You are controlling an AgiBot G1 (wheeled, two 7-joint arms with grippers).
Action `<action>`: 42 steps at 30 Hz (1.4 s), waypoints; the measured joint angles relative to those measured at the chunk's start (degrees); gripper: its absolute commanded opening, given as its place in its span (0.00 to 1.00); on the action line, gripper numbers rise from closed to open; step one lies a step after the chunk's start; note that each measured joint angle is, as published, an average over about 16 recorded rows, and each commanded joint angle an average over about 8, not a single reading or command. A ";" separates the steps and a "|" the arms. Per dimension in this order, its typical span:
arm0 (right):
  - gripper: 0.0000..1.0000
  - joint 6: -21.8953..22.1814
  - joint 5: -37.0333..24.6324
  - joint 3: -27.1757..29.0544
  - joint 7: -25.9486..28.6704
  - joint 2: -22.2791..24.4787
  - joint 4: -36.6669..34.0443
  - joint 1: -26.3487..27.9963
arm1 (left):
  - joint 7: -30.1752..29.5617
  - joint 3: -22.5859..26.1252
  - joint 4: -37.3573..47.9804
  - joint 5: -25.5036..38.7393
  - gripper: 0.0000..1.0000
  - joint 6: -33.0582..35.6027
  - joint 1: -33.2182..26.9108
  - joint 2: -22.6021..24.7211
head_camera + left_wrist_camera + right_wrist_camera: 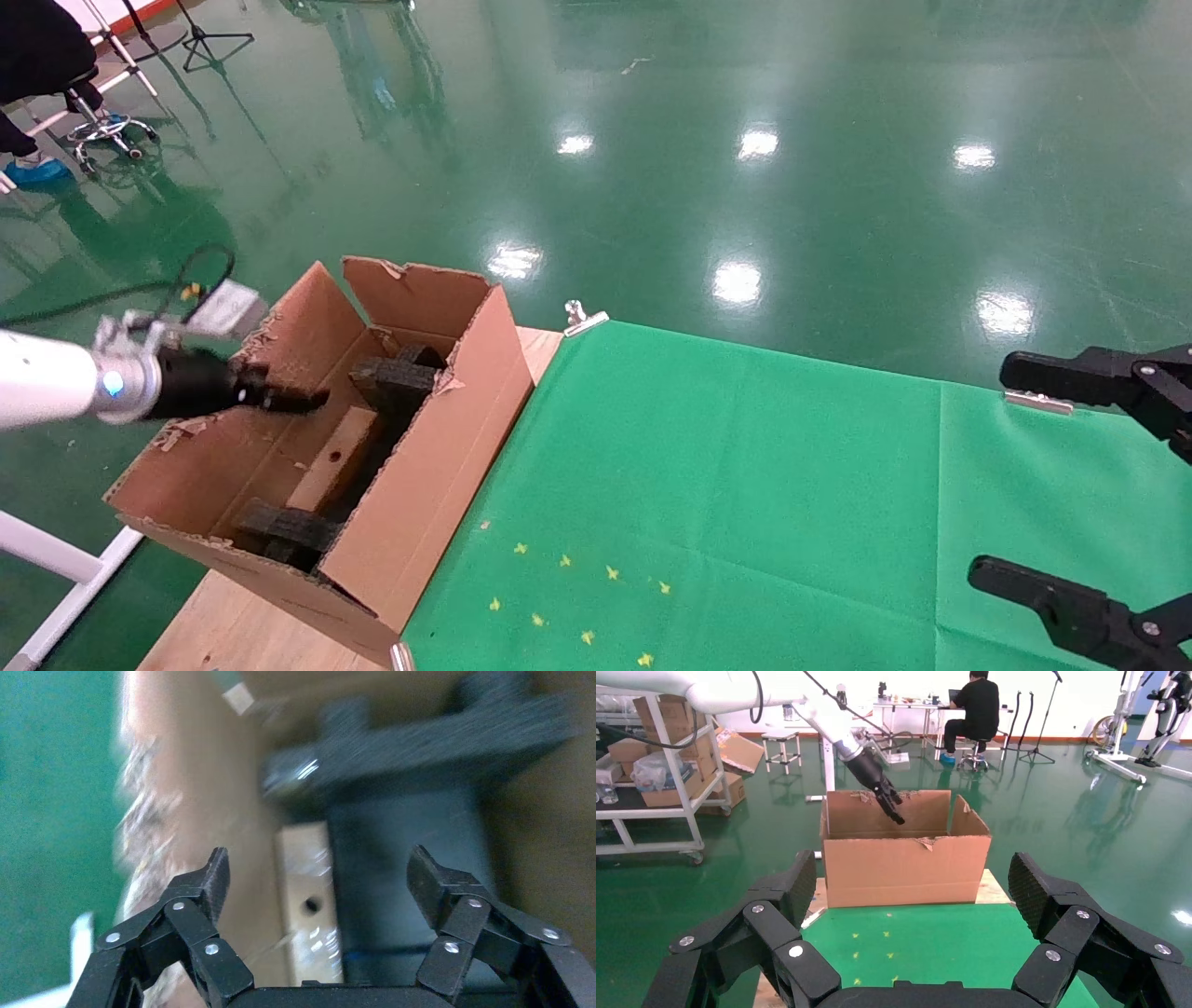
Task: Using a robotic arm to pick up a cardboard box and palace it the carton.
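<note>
The carton (438,466) stands open at the table's left end, flaps up. The small cardboard box (333,458) lies inside it on the floor, between two black foam pieces (396,377). My left gripper (298,403), on the white arm with a blue ring, reaches over the carton's left wall and hangs above the box, open and empty. In the left wrist view the box (309,903) lies below the open left gripper (318,860), apart from both fingers. My right gripper (1010,471) is open and empty at the right edge, over the green cloth.
The green cloth (745,485) covers the table right of the carton, with small yellow marks (577,596) near the front. In the right wrist view the carton (877,874) faces my right gripper (912,867); a person, carts and stands are far behind.
</note>
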 measured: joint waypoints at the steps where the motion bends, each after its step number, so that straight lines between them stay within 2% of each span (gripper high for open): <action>1: 1.00 0.00 0.00 0.00 0.00 0.00 0.00 0.00 | 0.39 -0.56 -1.18 -1.13 1.00 0.64 0.18 -0.55; 9: 1.00 0.01 0.00 0.00 0.00 0.00 -0.01 0.00 | 2.38 -4.49 -9.87 -9.30 1.00 4.89 2.67 -4.54; 16: 1.00 0.02 0.00 0.00 0.00 0.01 -0.02 -0.01 | 2.44 -5.63 -14.11 -11.86 1.00 6.05 4.29 -6.28; 29: 1.00 0.02 0.00 0.00 -0.01 0.01 -0.02 -0.01 | 3.25 -6.02 -15.87 -13.90 1.00 7.16 5.30 -5.99; 42: 1.00 0.02 0.01 -0.01 -0.01 0.02 -0.02 -0.01 | 6.86 -8.00 -22.51 -23.36 1.00 11.95 8.95 -4.45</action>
